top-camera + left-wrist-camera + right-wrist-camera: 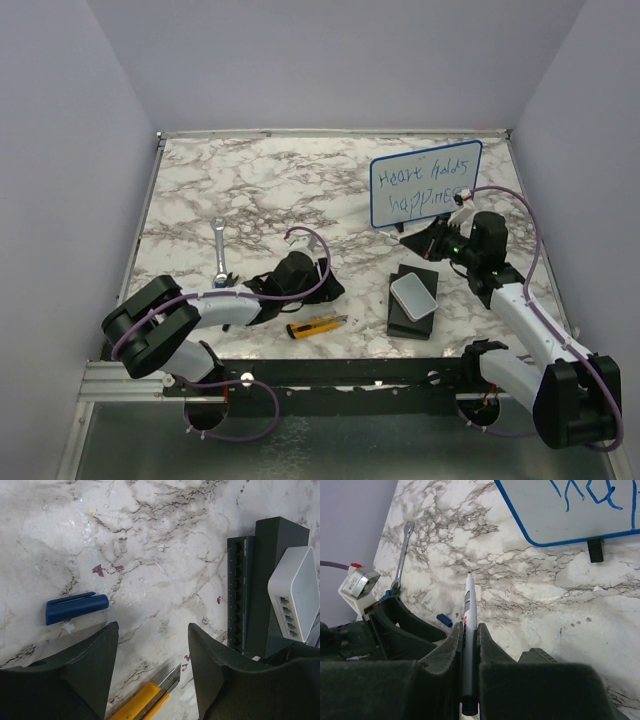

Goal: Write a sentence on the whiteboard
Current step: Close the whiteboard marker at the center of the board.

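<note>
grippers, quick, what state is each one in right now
Left gripper: open, holding nothing.
Right gripper: shut on the marker.

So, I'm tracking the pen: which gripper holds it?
The right gripper, shut on the slim white-and-grey marker pen sticking out between its fingers; the left gripper is open with nothing in it.

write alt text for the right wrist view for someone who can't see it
The right gripper clamps a white-and-grey marker pen, its tip pointing out over the grey-veined white marble tabletop. At upper right stands a blue-framed whiteboard with blue handwriting, on a small black foot; a silver wrench and a small blue cap lie at left.
</note>
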`<action>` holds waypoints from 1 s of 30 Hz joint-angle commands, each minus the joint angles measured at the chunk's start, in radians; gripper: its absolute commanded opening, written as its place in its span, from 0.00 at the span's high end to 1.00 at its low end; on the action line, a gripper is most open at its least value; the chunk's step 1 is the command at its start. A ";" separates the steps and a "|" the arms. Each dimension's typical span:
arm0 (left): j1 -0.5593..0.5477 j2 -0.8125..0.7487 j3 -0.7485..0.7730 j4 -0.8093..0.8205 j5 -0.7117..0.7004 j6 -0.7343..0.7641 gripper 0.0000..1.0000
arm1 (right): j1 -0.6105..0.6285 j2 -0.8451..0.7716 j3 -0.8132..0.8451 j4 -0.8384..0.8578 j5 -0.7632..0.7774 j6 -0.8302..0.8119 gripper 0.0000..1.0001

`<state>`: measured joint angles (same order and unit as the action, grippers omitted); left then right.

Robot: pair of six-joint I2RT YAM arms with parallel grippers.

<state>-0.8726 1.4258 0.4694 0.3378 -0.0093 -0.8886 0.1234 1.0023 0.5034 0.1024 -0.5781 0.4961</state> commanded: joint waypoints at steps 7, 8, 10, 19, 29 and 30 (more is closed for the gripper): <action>-0.003 -0.089 0.078 -0.032 0.009 0.190 0.33 | 0.004 -0.036 0.112 -0.179 0.130 -0.083 0.99; -0.002 -0.111 0.099 -0.077 0.027 0.229 0.32 | 0.004 -0.037 0.128 -0.198 0.143 -0.096 0.99; 0.005 -0.145 0.159 -0.196 0.040 0.322 0.29 | 0.004 -0.037 0.154 -0.227 0.163 -0.118 0.99; 0.175 -0.165 0.396 -0.580 0.233 0.746 0.26 | 0.004 -0.057 0.160 -0.249 0.148 -0.126 0.99; 0.189 -0.076 0.423 -0.599 0.171 0.868 0.32 | 0.004 -0.100 0.104 -0.230 0.136 -0.119 1.00; 0.187 -0.065 0.425 -0.600 0.174 0.857 0.33 | 0.004 -0.105 0.093 -0.221 0.134 -0.120 0.99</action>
<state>-0.6811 1.3193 0.8898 -0.2291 0.1524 -0.0856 0.1234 0.9176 0.6338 -0.1173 -0.4458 0.3874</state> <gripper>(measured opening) 0.698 0.093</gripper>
